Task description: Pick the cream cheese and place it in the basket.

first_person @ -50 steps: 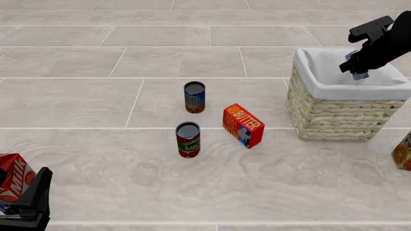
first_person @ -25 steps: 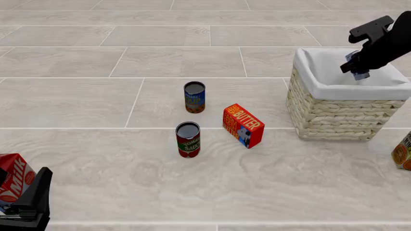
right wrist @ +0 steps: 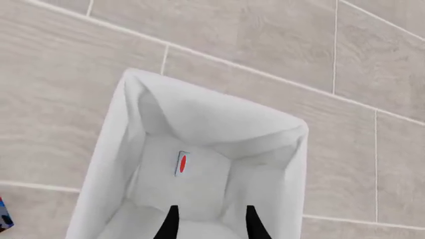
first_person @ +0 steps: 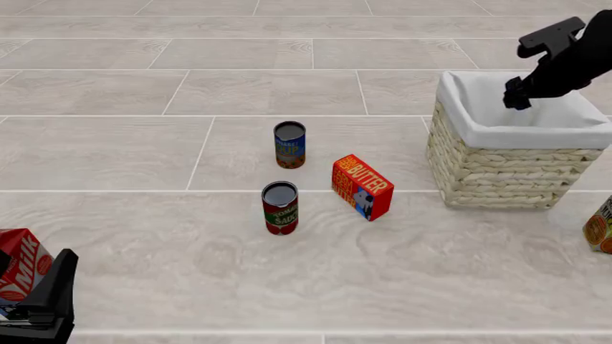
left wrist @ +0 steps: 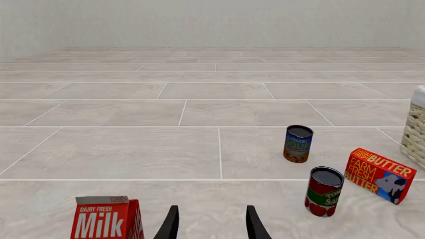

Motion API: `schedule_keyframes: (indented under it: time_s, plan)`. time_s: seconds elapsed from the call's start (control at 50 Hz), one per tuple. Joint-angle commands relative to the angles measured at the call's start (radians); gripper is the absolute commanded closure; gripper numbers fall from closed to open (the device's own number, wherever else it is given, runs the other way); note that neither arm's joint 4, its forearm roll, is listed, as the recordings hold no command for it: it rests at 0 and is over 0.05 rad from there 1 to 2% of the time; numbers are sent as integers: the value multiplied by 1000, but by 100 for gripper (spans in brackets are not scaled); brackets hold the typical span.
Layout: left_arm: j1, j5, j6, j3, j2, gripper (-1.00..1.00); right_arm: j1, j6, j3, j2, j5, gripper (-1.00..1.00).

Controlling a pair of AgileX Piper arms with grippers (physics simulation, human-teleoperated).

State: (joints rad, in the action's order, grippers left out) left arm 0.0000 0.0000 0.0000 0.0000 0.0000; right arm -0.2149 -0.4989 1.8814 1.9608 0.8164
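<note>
Right claw [first_person: 517, 97] is hanging over the basket [first_person: 478, 168] at the far right of the counter [first_person: 191, 143], fingers [right wrist: 170, 224] spread apart with nothing sitting between them. Through the right wrist camera it's looking straight down into the basket [right wrist: 106, 164], and the cream cheese [right wrist: 182, 164] is lying on the white lining at the bottom, a small pale box showing a red oval mark, well clear of the fingertips. From the front view the cheese isn't showing at all, since the basket wall is hiding the inside.

Left claw [left wrist: 210, 226] is sitting low at the near left corner of the counter, fingers parted and gripping nothing. In the front view only its dark body [first_person: 43, 304] is poking in at the bottom edge. A milk carton [first_person: 21, 264] is standing just beside it, on its left.

Out in the middle, two cans are standing upright, one behind the other: a blue can [first_person: 289, 144] farther back and a red can [first_person: 280, 208] nearer the camera. A butter box [first_person: 362, 187] is sitting just right of them, turned at an angle, between the cans and the basket but touching neither. Another orange-ish package [first_person: 600, 227] is peeking in at the right edge, too cut off to read.
</note>
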Motion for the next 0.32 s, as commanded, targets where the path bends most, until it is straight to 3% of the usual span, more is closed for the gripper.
schedule_keyframes:
  time_s: [0.02,0.32]
  plan:
    - [0,0,0,0,0,-100,10,-1,-6,-3,0,-100]
    - [0,0,0,0,0,-100,17,28,-6,-65,21,-100]
